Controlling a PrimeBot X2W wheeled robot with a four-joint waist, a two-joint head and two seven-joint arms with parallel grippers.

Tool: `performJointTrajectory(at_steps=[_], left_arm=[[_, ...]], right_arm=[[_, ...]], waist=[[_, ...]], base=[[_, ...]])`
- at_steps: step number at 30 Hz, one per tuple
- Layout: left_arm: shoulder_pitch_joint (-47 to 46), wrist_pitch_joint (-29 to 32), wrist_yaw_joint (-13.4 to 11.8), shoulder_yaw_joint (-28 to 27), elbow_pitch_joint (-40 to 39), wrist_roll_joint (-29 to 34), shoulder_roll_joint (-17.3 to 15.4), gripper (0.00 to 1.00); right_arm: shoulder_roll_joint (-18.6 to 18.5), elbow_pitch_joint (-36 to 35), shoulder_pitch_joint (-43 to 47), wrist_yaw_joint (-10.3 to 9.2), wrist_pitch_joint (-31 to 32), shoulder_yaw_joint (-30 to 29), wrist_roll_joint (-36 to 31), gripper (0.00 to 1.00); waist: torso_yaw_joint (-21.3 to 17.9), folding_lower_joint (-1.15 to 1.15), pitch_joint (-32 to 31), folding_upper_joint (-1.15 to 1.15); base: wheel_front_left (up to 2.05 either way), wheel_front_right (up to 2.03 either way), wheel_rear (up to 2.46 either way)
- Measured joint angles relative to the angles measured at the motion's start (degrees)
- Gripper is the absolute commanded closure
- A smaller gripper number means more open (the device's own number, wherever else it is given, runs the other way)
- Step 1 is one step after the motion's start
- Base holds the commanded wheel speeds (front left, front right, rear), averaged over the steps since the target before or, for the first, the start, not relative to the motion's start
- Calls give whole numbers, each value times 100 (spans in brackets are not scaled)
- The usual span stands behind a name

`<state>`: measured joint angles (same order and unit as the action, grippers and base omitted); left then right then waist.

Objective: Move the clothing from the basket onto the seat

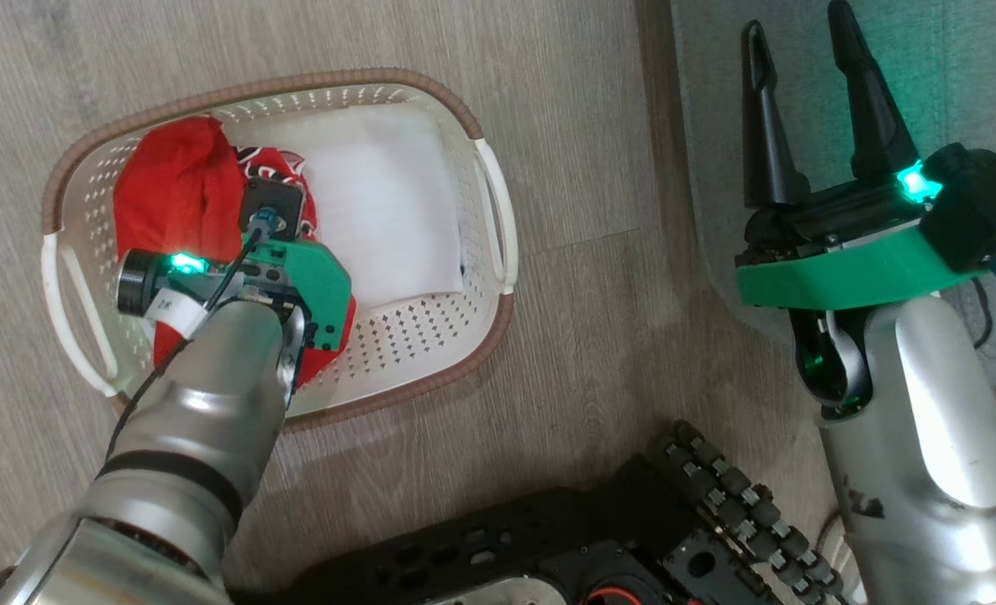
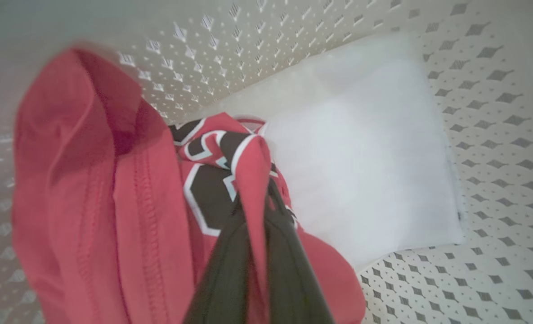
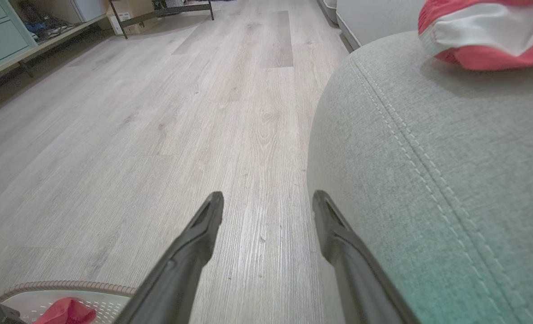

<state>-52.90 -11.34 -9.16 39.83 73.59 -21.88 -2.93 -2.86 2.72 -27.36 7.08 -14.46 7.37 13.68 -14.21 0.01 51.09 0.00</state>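
The white basket (image 1: 464, 109) with its brown rim stands on the wood floor at the left. Red clothing (image 1: 174, 193) lies bunched in its left half. My left arm (image 1: 212, 378) reaches down into it. In the left wrist view my left gripper (image 2: 258, 202) is shut on a fold of the red jersey (image 2: 230, 148) with black white-edged lettering, and more red fabric (image 2: 82, 202) hangs beside it. My right gripper (image 1: 798, 25) stands open and empty over the edge of the grey-green seat (image 1: 951, 76). A red and white garment (image 3: 486, 36) lies on the seat (image 3: 428, 157).
A flat white pad (image 1: 384, 210) covers the right half of the basket floor. My black wheeled base (image 1: 548, 546) sits at the bottom. In the right wrist view, open wood floor (image 3: 181, 112) stretches toward a pale green cabinet (image 3: 1, 36).
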Motion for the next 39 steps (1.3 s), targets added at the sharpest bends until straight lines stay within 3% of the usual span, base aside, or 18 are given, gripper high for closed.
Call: performJointTrajectory(at_steps=[5,9,16,21,28,39], left_arm=[[43,-67,88,34,19,-54,0,100],[209,-191,319,210,-19,-46,5,100],[565,-286,513,274,-542,-56,25,100],[903,-287,573,272,-1278,-54,43,100],[1462,-287,918,270,-1853,-54,42,100],[1839,-288,1072,194,-2702,-114,46,100]], right_arm=[[-1,14,3,0,0,-36,0,0],[0,91,10,0,0,-54,-2,0],[-1,388,243,0,0,-149,-121,0],[0,713,639,0,0,-186,-231,0],[0,1073,1262,0,0,-319,-393,0],[1,1396,2167,0,0,-342,-515,0]], waist=[[33,0,-161,0],[105,0,-418,0],[297,-1,-1088,0],[472,-1,-1747,0],[709,-1,-2838,0],[1011,-1,-4392,1]], base=[[0,0,0],[0,0,0],[0,0,0],[0,0,0],[0,0,0],[0,0,0]])
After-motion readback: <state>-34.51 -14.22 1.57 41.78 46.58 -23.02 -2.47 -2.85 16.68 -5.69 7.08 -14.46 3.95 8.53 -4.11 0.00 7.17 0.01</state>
